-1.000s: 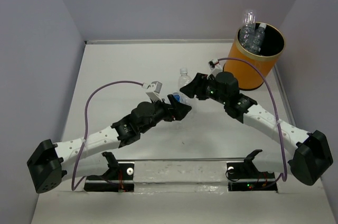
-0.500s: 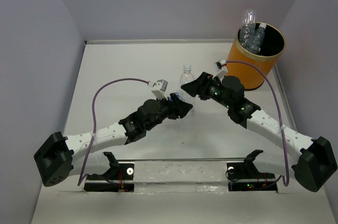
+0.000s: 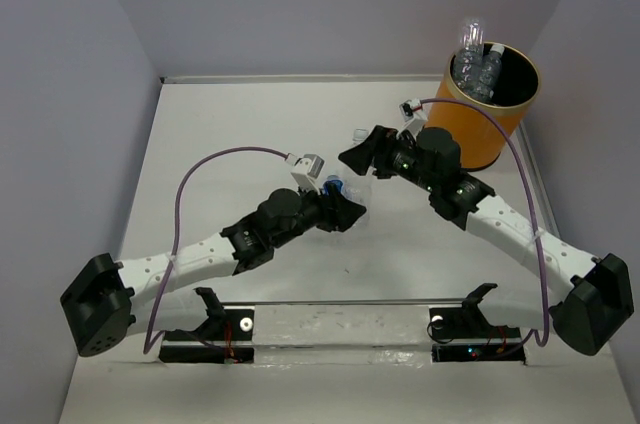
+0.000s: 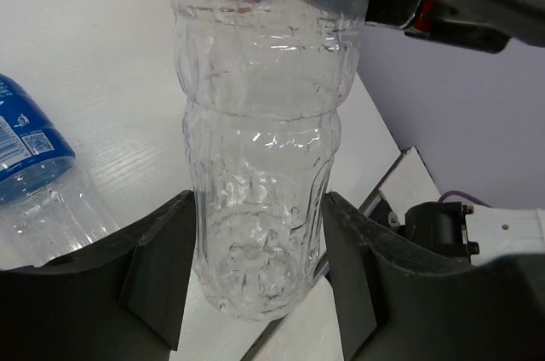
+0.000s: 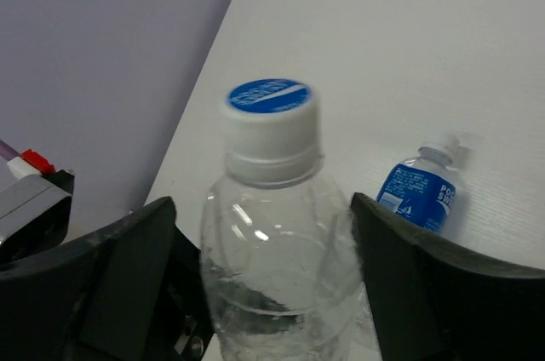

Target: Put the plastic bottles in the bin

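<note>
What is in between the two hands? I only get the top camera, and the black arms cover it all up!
Observer: A clear bottle. In the left wrist camera, the left hand has a finger pressed against each side of its lower part.
Operator: Is the other hand on it too?
Observer: In the right wrist camera, the right hand has a finger on each side of the bottle, just below the top. I can't tell if it is squeezing.
Operator: Is the lid on?
Observer: Yes. The cap is white, with a blue disc on top facing that camera.
</note>
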{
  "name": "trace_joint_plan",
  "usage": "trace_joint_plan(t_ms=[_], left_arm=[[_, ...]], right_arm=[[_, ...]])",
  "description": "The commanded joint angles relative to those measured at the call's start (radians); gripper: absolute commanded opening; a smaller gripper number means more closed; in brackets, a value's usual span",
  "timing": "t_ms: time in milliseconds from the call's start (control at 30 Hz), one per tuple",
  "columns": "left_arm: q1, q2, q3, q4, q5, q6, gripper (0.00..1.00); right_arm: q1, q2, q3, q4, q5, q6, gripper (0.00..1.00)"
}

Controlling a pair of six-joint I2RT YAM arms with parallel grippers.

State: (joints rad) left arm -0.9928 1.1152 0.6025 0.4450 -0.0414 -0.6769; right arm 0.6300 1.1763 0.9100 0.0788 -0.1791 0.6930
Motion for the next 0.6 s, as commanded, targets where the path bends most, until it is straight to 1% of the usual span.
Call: trace_joint_plan(t_ms=[0,33,100,167,200,233,267,300,333,367,400,433,500,567], left_arm=[[0.0,-0.063,-0.001,0.026,0.037,0.069,0.46],[0.0,-0.069,0.0,0.014,0.037,0.077,0.58],[-0.001,-0.083,0.006,-0.012,0.034,0.088,0.81],[-0.001,-0.118,0.013,-0.07,0.009,0.096,0.95],[-0.001,-0.136,0.014,-0.097,-0.006,0.096,0.98],[-0.001,-0.175,0.017,-0.124,-0.024,0.096,0.98],[-0.001,-0.198,0.022,-0.176,-0.052,0.096,0.98],[0.0,-0.219,0.023,-0.201,-0.064,0.096,0.99],[0.0,-0.242,0.026,-0.225,-0.072,0.096,0.99],[-0.001,-0.288,0.031,-0.253,-0.075,0.091,0.98],[-0.001,-0.311,0.043,-0.305,-0.075,0.091,0.98],[-0.001,-0.357,0.046,-0.327,-0.069,0.092,0.98],[0.0,-0.421,0.056,-0.39,-0.061,0.097,0.98],[-0.001,-0.459,0.069,-0.443,-0.075,0.109,0.98]], right_arm=[[0.011,0.003,0.081,-0.076,0.039,-0.081,0.67],[0.011,-0.004,0.092,-0.086,0.053,-0.088,0.48],[0.011,-0.023,0.118,-0.143,0.105,-0.113,0.38],[0.002,-0.056,0.185,-0.2,0.266,-0.17,0.31],[-0.01,-0.063,0.217,-0.217,0.267,-0.193,0.3],[-0.025,-0.067,0.252,-0.243,0.338,-0.24,0.29],[-0.073,-0.063,0.321,-0.249,0.369,-0.265,0.29],[-0.104,-0.055,0.322,-0.251,0.398,-0.288,0.29],[-0.14,-0.044,0.392,-0.254,0.442,-0.321,0.29],[-0.18,-0.017,0.427,-0.252,0.461,-0.334,0.29],[-0.256,0.002,0.496,-0.251,0.481,-0.345,0.29],[-0.288,0.02,0.53,-0.234,0.548,-0.375,0.29],[-0.369,0.083,0.611,-0.197,0.633,-0.433,0.29],[-0.406,0.146,0.657,-0.117,0.688,-0.481,0.29]])
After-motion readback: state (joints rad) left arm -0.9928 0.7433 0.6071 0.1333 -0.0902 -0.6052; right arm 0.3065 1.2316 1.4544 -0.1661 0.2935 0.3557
